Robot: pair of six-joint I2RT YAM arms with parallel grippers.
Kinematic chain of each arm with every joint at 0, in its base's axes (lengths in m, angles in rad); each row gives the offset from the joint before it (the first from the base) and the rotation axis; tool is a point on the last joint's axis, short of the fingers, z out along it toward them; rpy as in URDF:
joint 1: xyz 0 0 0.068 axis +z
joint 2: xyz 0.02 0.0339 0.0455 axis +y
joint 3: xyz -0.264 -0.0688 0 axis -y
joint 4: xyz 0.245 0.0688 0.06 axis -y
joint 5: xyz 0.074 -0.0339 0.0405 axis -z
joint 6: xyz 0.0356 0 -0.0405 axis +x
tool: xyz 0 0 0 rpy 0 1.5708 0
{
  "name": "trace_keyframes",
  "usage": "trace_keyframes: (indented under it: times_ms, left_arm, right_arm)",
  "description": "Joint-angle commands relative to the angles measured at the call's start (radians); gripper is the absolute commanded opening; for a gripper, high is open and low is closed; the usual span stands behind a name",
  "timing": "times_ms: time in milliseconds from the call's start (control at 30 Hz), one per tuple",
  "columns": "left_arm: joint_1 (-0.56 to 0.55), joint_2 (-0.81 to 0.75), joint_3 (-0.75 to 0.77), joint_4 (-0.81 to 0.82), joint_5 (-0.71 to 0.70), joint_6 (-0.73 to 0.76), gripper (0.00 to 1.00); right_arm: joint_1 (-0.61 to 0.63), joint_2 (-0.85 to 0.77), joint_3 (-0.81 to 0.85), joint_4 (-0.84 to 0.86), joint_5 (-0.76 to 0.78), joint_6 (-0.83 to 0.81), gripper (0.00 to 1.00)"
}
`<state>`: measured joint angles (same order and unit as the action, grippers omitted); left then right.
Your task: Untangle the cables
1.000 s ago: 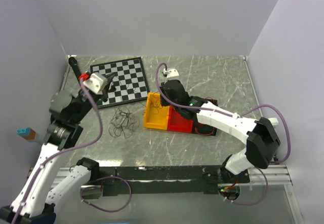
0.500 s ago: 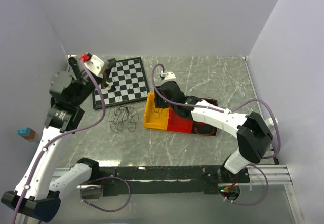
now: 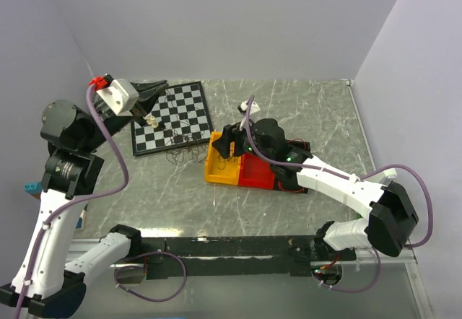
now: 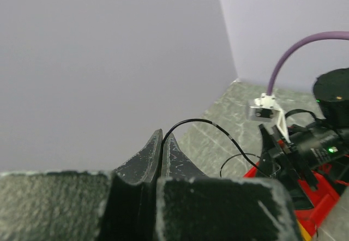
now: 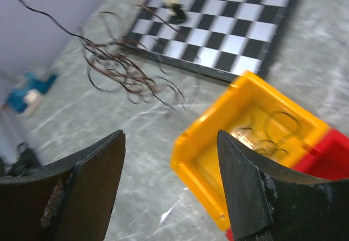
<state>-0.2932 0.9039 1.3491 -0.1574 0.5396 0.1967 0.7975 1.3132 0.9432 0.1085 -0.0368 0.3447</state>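
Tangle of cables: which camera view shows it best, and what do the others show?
Right wrist: the tangle of cables appears large, loops distinct, at the chessboard edge. Top external shows it only as faint threads. Left wrist shows one black strand leaving the shut left hand.

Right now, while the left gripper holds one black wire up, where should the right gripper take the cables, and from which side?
Probably an outer loop of the cables on the side facing the yellow bin, coming in from there: loops stick out toward the open right gripper, while the middle is dense. The left gripper pinches a black strand.
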Motion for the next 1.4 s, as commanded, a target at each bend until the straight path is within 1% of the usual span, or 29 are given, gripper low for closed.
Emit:
trace_keyframes:
  times_ms: [0, 133, 333, 500, 600, 800, 933, 1100, 1167, 1367]
  left_arm:
    - [0.003, -0.022, 0.064, -0.010, 0.140, -0.006, 0.01]
    - [0.003, -0.036, 0.076, 0.025, 0.191, -0.008, 0.01]
    - [0.003, -0.031, 0.134, 0.028, 0.240, -0.032, 0.01]
    - [0.003, -0.033, 0.147, 0.056, 0.316, -0.058, 0.01]
    - [0.003, -0.033, 0.150, 0.070, 0.345, -0.074, 0.01]
    - [0.003, -0.028, 0.142, 0.096, 0.355, -0.095, 0.01]
    - [0.003, -0.025, 0.142, 0.117, 0.372, -0.128, 0.01]
    - [0.003, -0.019, 0.145, 0.150, 0.384, -0.160, 0.01]
    - [0.003, -0.019, 0.145, 0.150, 0.384, -0.167, 0.01]
    - [0.003, -0.030, 0.140, 0.150, 0.384, -0.181, 0.01]
  right_arm:
    - [0.002, -0.013, -0.014, 0.154, -0.195, -0.021, 0.75]
    - [0.025, 0.024, 0.011, 0.166, -0.242, -0.023, 0.75]
    - [0.074, 0.038, 0.017, 0.203, -0.282, -0.033, 0.75]
    - [0.088, 0.063, 0.002, 0.267, -0.385, 0.025, 0.75]
    - [0.104, 0.060, -0.044, 0.334, -0.419, 0.075, 0.75]
    - [0.141, 0.061, -0.124, 0.488, -0.482, 0.184, 0.73]
    - [0.177, 0.092, -0.110, 0.517, -0.474, 0.204, 0.73]
    - [0.183, 0.141, -0.044, 0.497, -0.422, 0.200, 0.72]
    - [0.183, 0.144, -0.024, 0.478, -0.379, 0.188, 0.71]
    - [0.190, 0.083, -0.037, 0.379, -0.151, 0.125, 0.73]
